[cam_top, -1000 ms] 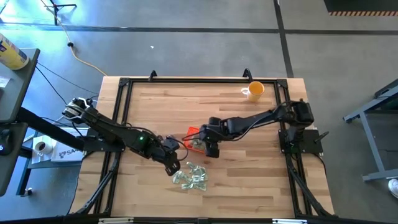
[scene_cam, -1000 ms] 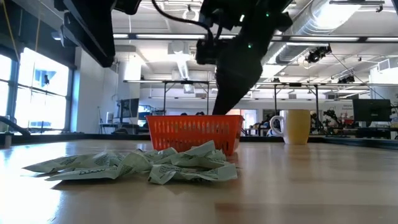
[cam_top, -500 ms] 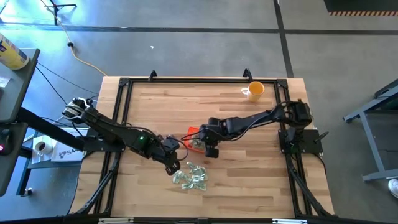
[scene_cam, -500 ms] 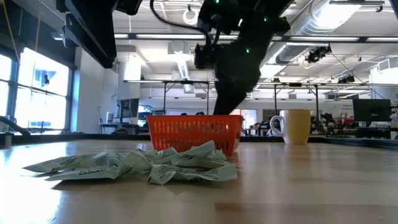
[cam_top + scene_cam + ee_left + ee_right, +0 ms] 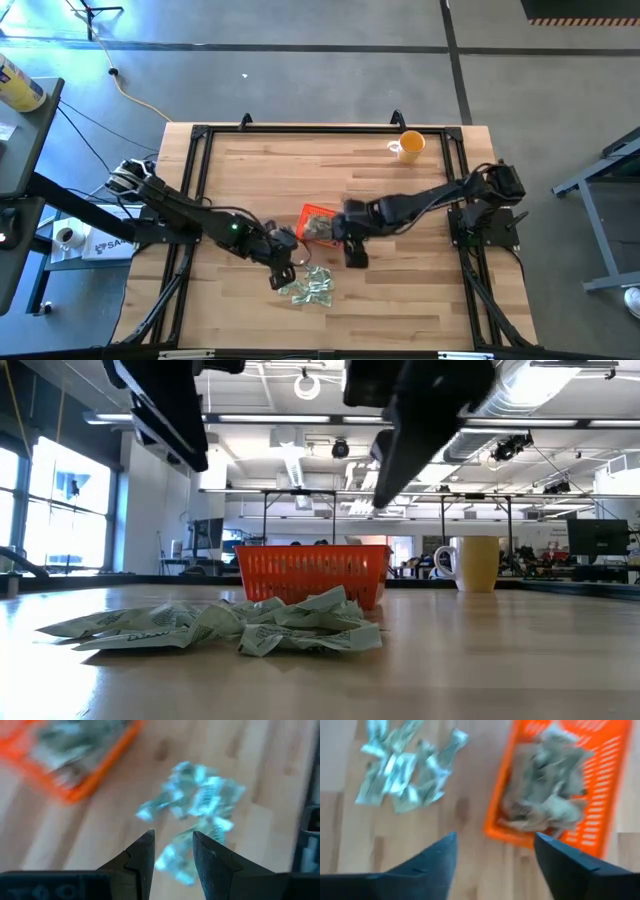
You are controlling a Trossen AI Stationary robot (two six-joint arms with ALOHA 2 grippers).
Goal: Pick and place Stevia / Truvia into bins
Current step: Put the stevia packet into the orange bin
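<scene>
Seemingly empty right tool beside tray

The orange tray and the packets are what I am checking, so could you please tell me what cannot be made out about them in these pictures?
- How many packets lie in the orange tray: blurred in both wrist views, too small in the high view, hidden by its wall in the low view.
- Print on the loose packets: too small or blurred everywhere.
- How many loose packets remain: they overlap in a heap.
- The left gripper and right gripper in the low view: cut off by its top edge.

One orange tray, one yellow cup, two packet heaps.
</scene>
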